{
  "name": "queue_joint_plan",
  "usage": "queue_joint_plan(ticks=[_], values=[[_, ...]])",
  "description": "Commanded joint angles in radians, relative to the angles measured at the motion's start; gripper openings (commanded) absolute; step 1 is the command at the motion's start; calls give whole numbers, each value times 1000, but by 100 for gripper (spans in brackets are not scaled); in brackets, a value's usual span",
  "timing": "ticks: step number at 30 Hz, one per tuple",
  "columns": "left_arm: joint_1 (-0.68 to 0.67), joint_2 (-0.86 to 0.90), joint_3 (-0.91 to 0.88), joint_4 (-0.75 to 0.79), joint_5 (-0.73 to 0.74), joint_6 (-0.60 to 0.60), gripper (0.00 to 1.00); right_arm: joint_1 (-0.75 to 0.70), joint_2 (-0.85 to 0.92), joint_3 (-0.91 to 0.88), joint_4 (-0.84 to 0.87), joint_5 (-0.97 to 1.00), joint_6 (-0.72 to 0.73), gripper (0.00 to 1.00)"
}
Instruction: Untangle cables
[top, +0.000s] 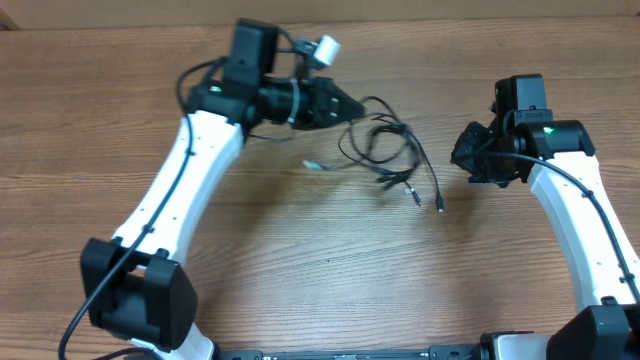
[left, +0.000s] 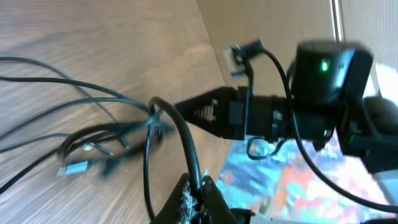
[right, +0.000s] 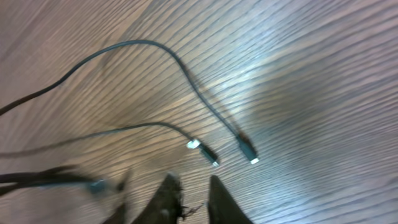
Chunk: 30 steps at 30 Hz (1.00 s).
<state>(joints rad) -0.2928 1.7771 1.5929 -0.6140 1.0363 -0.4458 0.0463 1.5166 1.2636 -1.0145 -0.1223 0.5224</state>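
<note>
Pinched in the left gripper (left: 196, 190) is one loop of the cables (left: 188, 146), so that pincer is closed on a cord. Most of the bunch hangs in the air between the two arms, closer to the left one. The right gripper (right: 191, 200) is nearly shut and holds nothing, with two plug ends (right: 247, 149) just in front. If the left arm pulls alone, the whole bunch may slide along or the knot may get tighter.

Above the table (top: 320, 270), cables (top: 392, 150) between left gripper (top: 357, 108) and right gripper (top: 460, 152)
</note>
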Motion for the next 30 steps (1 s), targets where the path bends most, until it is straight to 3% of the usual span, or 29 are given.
queue_joint_plan(ticks=[1,4,9,11,14,26,30], values=[[59,-75,40,-35,29,17,4,-3,2,11,8,41,-16,6],[68,-85,40,-80,30,47,4,-3,2,11,53,-144,-167,9],[68,-85,40,-145,31,111,4,0,2,11,138,-612,-379,41],[68,-85,40,-150,49,120,4,11,2,11,160,-674,-398,54],[70,-85,40,-145,95,140,4,42,6,11,184,-654,-401,61],[70,-85,40,-147,166,155,4,211,107,11,295,-624,-422,63],[71,-85,40,-154,166,173,4,242,160,11,369,-568,-310,54]])
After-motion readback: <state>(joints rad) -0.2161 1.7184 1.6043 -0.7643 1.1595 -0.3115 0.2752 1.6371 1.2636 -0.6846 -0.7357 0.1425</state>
